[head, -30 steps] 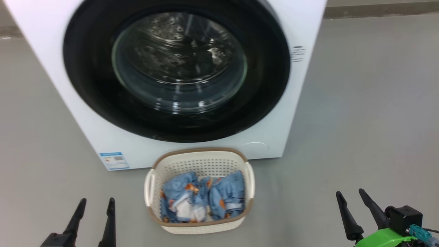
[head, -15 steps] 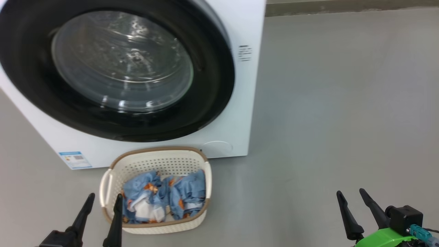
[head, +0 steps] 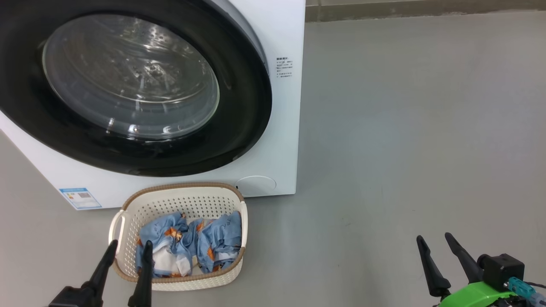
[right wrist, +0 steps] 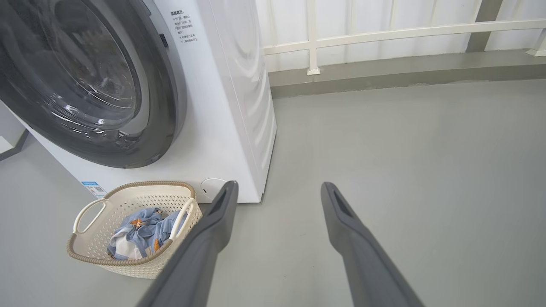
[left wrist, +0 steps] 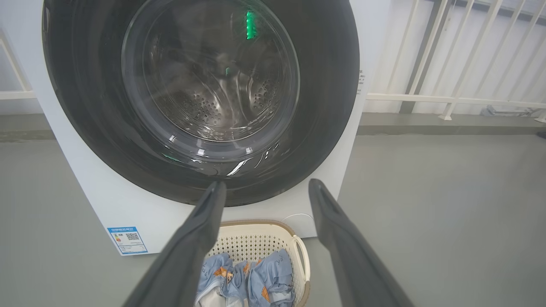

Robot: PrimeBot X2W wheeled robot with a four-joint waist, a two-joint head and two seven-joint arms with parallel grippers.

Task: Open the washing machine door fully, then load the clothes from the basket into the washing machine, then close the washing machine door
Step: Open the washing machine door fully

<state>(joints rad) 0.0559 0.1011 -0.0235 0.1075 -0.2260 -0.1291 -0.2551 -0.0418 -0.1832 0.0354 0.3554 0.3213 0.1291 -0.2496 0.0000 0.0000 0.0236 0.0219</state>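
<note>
Left gripper (head: 130, 243): fingers spread wide with nothing between them, hanging low at the basket's near left corner.
Basket (head: 187, 204): sits on the floor just ahead of the left gripper's fingertips, and well off to the left of the right gripper.
Clothes (head: 213, 238): two blue bundles lie in the basket, just beyond the left fingertips, with neither gripper touching them.
Washing machine door (head: 128, 81): up and ahead of the left gripper. It looks shut flush against the washing machine (head: 281, 128).
Right gripper (head: 434, 236): jaws wide and empty over bare floor (head: 405, 149), with the machine's corner ahead to its left.
Done so far: nothing, by the look of it.
Left to do: swing the door open, load both bundles into the drum, then shut the door.
</note>
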